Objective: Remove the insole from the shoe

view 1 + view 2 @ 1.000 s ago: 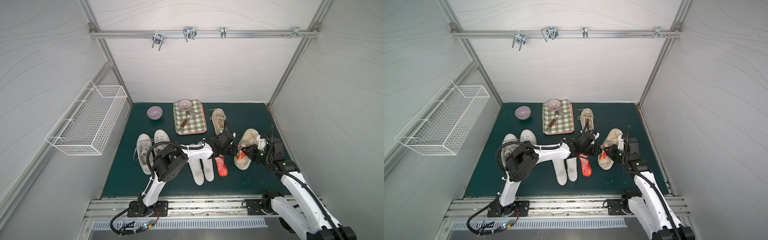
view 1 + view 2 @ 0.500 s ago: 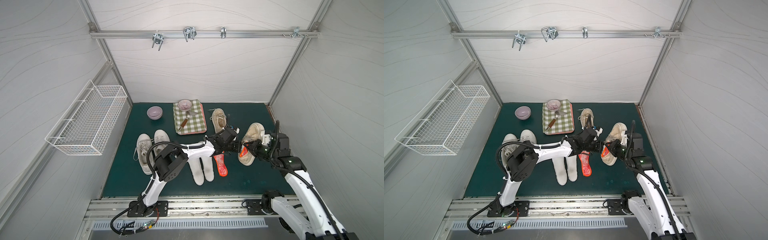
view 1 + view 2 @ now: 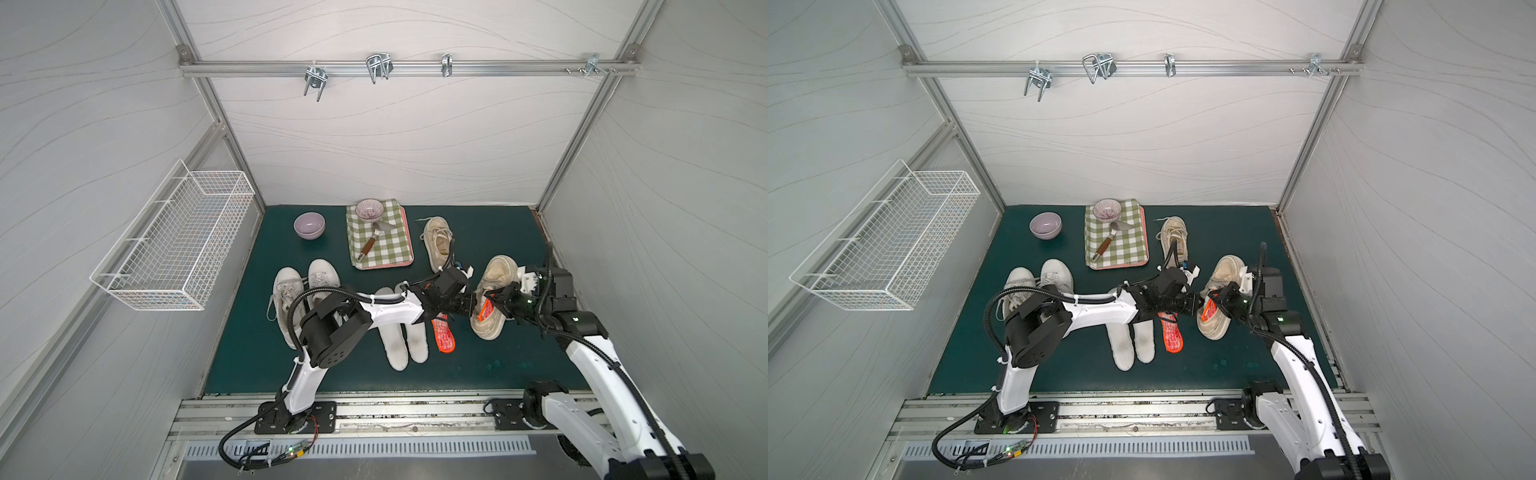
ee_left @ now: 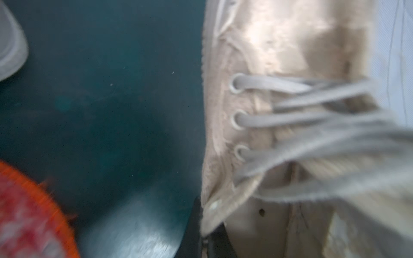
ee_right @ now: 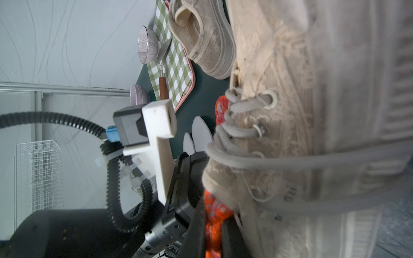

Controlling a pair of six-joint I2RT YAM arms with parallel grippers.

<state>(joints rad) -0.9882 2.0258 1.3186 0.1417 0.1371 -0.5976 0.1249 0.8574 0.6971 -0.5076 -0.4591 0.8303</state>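
A worn beige shoe (image 3: 496,286) (image 3: 1223,286) is held tilted above the right of the green mat, between my two arms. Inside its opening shows an orange insole (image 3: 484,311) (image 3: 1207,312). My left gripper (image 3: 473,306) (image 4: 205,234) is shut on the shoe's upper edge by the lowest eyelet. My right gripper (image 3: 493,300) (image 5: 212,230) is shut on the orange insole (image 5: 214,214) at the shoe's mouth. The shoe (image 4: 279,111) (image 5: 301,111) fills about the right half of both wrist views. Most of the insole is hidden inside the shoe.
Another orange insole (image 3: 444,338) and two white insoles (image 3: 405,340) lie on the mat (image 3: 478,374) under my left arm. A second beige shoe (image 3: 438,243), a checked tray (image 3: 380,241) with bowl and spatula, a purple bowl (image 3: 309,225) and white sneakers (image 3: 303,286) stand behind and left.
The shoe swung toward the back right and has come back down. My right wrist has drawn a little to the right. Both grippers stayed shut.
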